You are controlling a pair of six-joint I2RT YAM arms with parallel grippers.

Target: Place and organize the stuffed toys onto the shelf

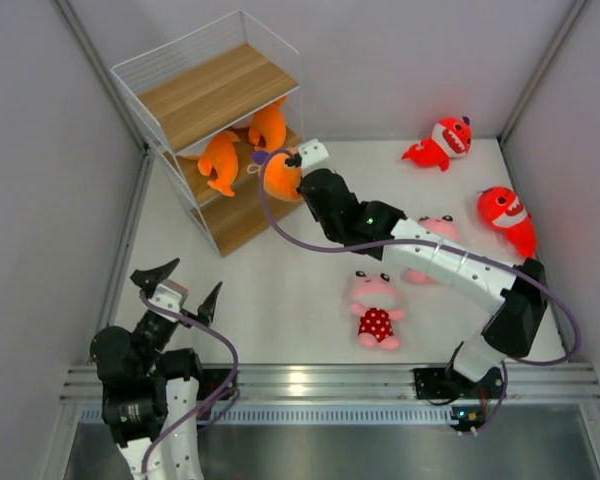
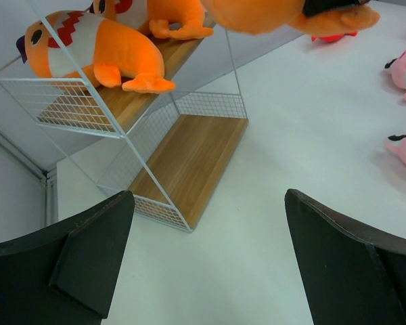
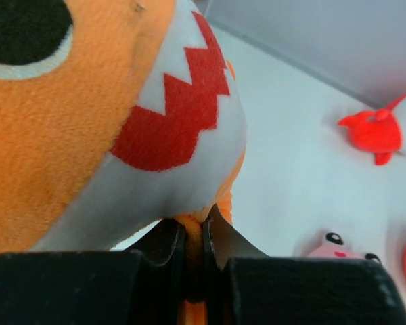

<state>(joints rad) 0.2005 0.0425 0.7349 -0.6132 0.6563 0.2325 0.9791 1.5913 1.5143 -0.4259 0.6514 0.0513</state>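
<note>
The shelf (image 1: 220, 90) stands at the back left; it also shows in the left wrist view (image 2: 189, 156). Two orange sharks (image 1: 220, 160) (image 1: 270, 125) lie on its middle board. My right gripper (image 1: 292, 170) is shut on a third orange shark (image 1: 280, 177), pinching a fold of it (image 3: 193, 230), and holds it just in front of the shelf's right side. Two red sharks (image 1: 442, 142) (image 1: 507, 215) lie at the back right. A pink animal in a polka-dot dress (image 1: 376, 310) lies in the middle; another (image 1: 430, 235) is partly hidden behind the right arm. My left gripper (image 1: 180, 285) is open and empty at the near left.
Grey walls close in the table on three sides. A metal rail (image 1: 310, 380) runs along the near edge. The shelf's bottom board (image 2: 189, 162) is bare.
</note>
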